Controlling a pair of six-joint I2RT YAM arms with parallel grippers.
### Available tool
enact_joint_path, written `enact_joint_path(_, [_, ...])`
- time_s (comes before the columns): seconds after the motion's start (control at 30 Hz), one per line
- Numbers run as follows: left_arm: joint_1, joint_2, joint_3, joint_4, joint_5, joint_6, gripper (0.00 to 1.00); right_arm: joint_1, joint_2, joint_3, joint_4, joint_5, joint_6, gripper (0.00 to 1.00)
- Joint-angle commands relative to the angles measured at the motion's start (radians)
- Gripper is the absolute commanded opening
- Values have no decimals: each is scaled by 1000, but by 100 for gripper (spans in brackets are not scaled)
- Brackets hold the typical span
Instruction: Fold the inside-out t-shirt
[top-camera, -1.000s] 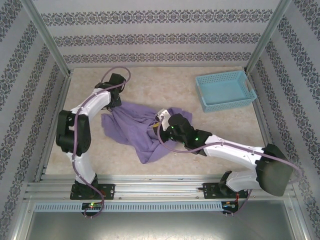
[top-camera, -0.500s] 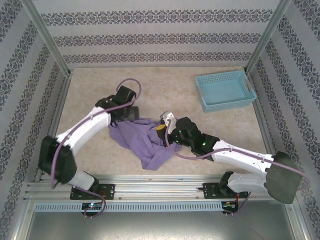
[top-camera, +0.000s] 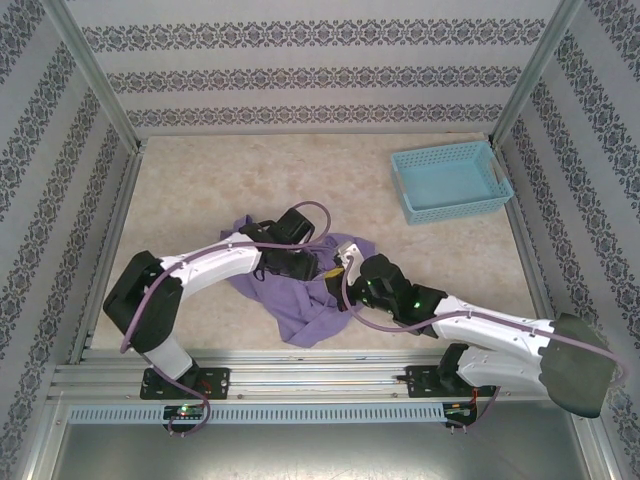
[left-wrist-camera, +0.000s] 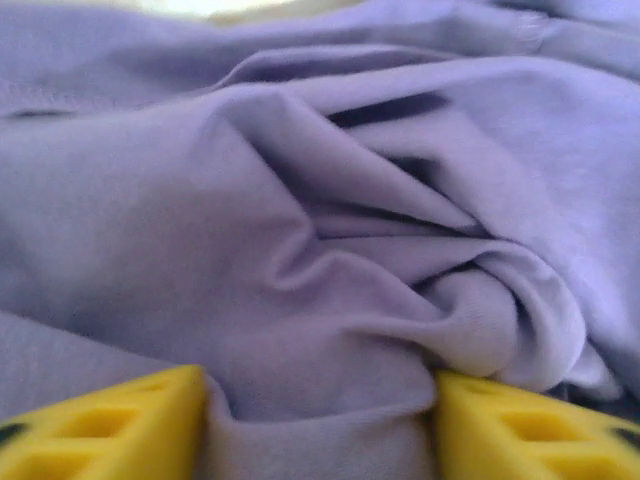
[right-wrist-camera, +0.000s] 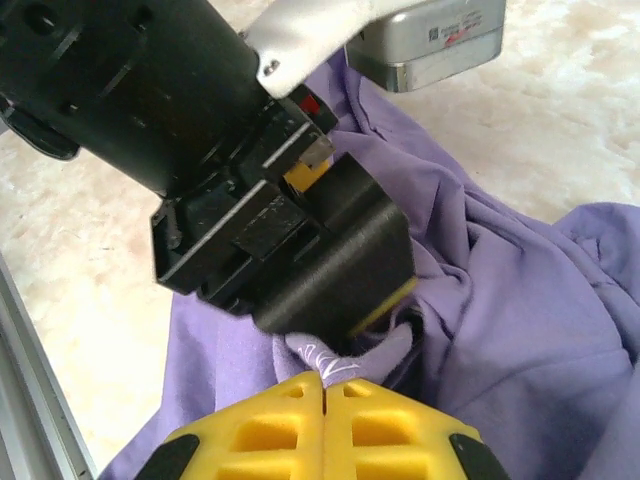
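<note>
Patterned wallpaper closes in a pale marbled table (top-camera: 400, 170); a light blue basket (top-camera: 450, 185) sits at its far right, well apart from the work; the inside-out t-shirt (top-camera: 297, 308) lies in a crumpled heap at the near middle, between the two arms. The left claw (left-wrist-camera: 320, 410) is down on the heap, its fingers apart, with a soft ridge of cloth standing between them; the right claw (right-wrist-camera: 322, 385) meets it from the other side, fingers pressed together on a small tuck of the fabric. The shirt looks light, limp and thin; it probably sags from any single hold and drags its folds along; a pinch in the bunched middle likely catches several layers. Hem corners or shoulder seams seem the better holds, one per claw, so the cloth can be drawn flat.
</note>
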Motion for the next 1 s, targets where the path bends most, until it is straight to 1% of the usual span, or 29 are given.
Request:
enact_joint_path(0.0, [-2,-6,-5,26,-35,-25,36,18,-33,-9,-20,95,24,0])
enact_joint_path(0.07, [26,-33,-9,25,-59,-51,19,18,-50,-2,-73,150,13,0])
enact_joint_path(0.1, [51,-55,-13,26,-70,-64,13,18,-67,3,-107,186,1,0])
enact_joint_path(0.17, [113,-111,-27,34,-77,-87,3,17,-104,19,-174,252,-29,0])
enact_joint_path(0.2, [162,-149,-32,34,-76,-99,0,18,-124,34,-208,281,-46,0])
enact_joint_path(0.33, [377,-336,-81,85,-20,-166,0,9,-214,95,-328,366,-114,0])
enact_joint_path(0.4, [456,-448,-103,121,-16,-184,0,6,-264,107,-361,383,-135,0])
enact_joint_path(0.47, [476,-537,-122,148,-37,-180,0,1,-292,99,-375,403,-127,0])
enact_joint_path(0.5, [477,-563,-138,168,-19,-179,0,-2,-296,87,-373,407,-115,0])
enact_joint_path(0.6, [478,-566,-211,229,104,-202,0,-15,-270,32,-360,398,-45,0])
enact_joint_path(0.67, [475,-537,-286,287,193,-219,0,-27,-227,-7,-346,384,25,0])
enact_joint_path(0.73, [467,-497,-354,338,263,-229,0,-38,-172,-28,-329,339,81,0])
enact_joint_path(0.77, [458,-478,-375,350,285,-229,0,-41,-144,-27,-330,325,99,4])
enact_joint_path(0.83, [425,-434,-395,356,322,-213,0,-46,-94,10,-366,301,110,21])
enact_joint_path(0.9, [384,-407,-396,338,316,-190,0,-46,-64,56,-389,266,81,37])
enact_joint_path(0.97, [354,-404,-396,325,305,-173,0,-46,-37,109,-404,203,34,52])
